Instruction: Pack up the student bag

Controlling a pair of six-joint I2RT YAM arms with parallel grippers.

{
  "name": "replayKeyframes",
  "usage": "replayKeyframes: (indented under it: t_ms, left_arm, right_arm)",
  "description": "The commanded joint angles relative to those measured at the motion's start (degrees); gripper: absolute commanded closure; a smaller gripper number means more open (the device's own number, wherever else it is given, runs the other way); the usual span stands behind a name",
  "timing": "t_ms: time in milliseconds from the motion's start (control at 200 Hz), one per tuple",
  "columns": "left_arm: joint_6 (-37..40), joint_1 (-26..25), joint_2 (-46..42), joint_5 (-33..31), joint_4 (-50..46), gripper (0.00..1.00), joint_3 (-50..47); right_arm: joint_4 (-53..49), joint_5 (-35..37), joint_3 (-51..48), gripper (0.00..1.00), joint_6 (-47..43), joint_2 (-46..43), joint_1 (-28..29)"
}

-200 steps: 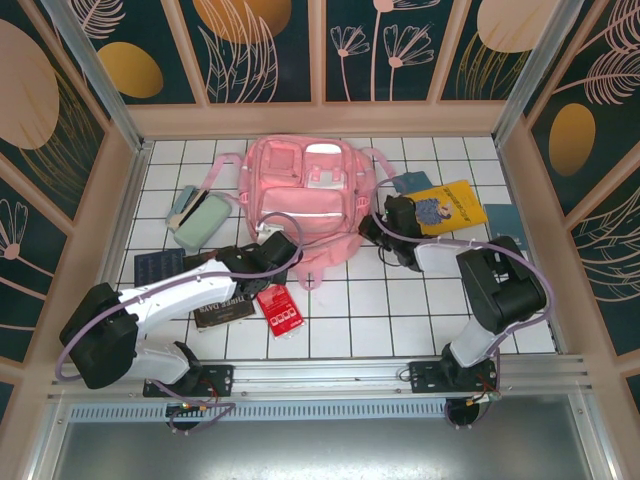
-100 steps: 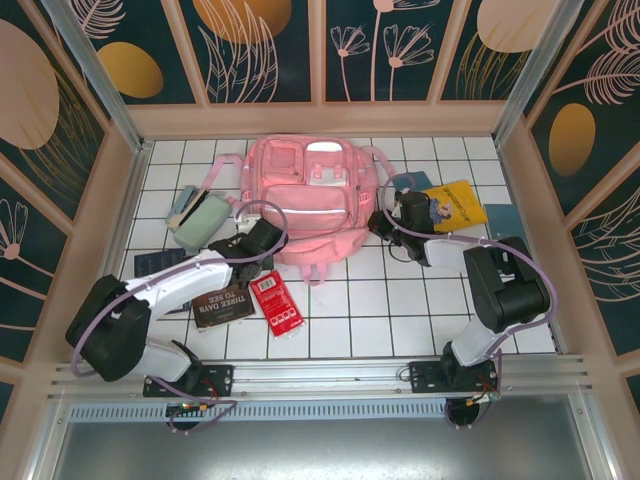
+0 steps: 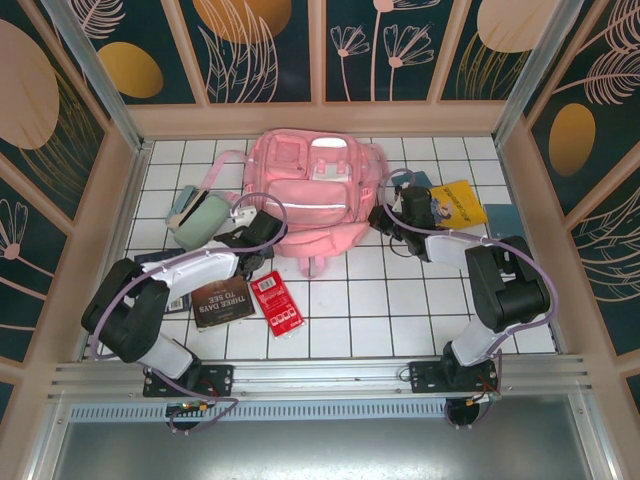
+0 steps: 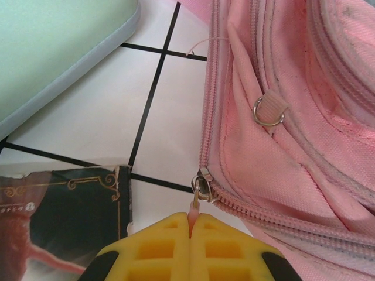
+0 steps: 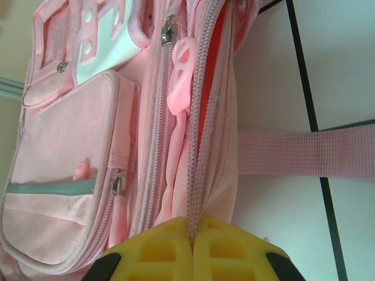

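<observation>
The student bag (image 3: 310, 190) lies flat at the far middle of the bench (image 3: 400, 300). At the bag's near-left corner, the left gripper (image 4: 190, 221) has its jaws pinched shut on the pink zip pull (image 4: 193, 206). At the bag's right side, the right gripper (image 5: 191, 225) has its jaws closed on the zip seam. The step in hand looks like unzipping the main pocket. The next move calls for the left arm to let go of the pull while the right lets go of the seam.
</observation>
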Motion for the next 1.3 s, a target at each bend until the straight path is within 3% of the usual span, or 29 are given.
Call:
replayKeyframes:
  t_ms: [0,30,115,160,220,295,535,786,1056,1296]
  left_arm:
    - [-0.16,2.90,0.08,-6.40,-3.56,1.00,0.27]
    - [0.22,2.95,-0.53,-4.87,-3.29,1.00,0.13]
    - [1.62,2.81,-3.51,-0.17,-2.60,0.82,-0.82]
    - [2.23,2.73,-5.57,1.85,-2.56,0.70,-1.49]
    - [3.02,2.64,-8.41,4.28,-2.76,0.58,-2.09]
    - [4.16,2.35,-11.69,6.19,-3.15,0.52,-2.15]
    - [10.03,1.88,-14.28,16.58,1.96,0.48,-0.44]
    - [14.01,-0.06,-7.40,20.95,4.91,0.49,4.90]
    - [15.43,-1.87,1.14,20.77,3.99,0.49,8.97]
    - [15.67,-3.99,6.59,20.50,4.37,0.48,11.21]
  right_arm:
    - [0.78,8.04,2.15,1.00,-2.67,0.13,-4.03]
    - [1.10,7.28,2.11,1.00,-2.89,0.11,-3.98]
    - [1.23,6.31,1.64,0.73,-2.85,-0.56,-3.47]
    - [0.93,6.47,1.34,0.64,-3.09,-1.54,-2.85]
    - [0.19,7.26,0.70,0.59,-3.45,-3.21,-1.83]
    - [-1.16,8.93,-0.56,0.57,-3.82,-5.70,-0.35]
    - [-0.44,10.68,-5.99,0.55,-4.17,-13.39,8.65]
    - [4.12,4.50,-4.26,0.56,-2.36,-7.37,18.80]
    - [5.71,5.99,-6.86,0.57,0.14,1.29,19.88]
    - [5.96,8.44,-12.42,0.58,0.57,1.52,19.53]
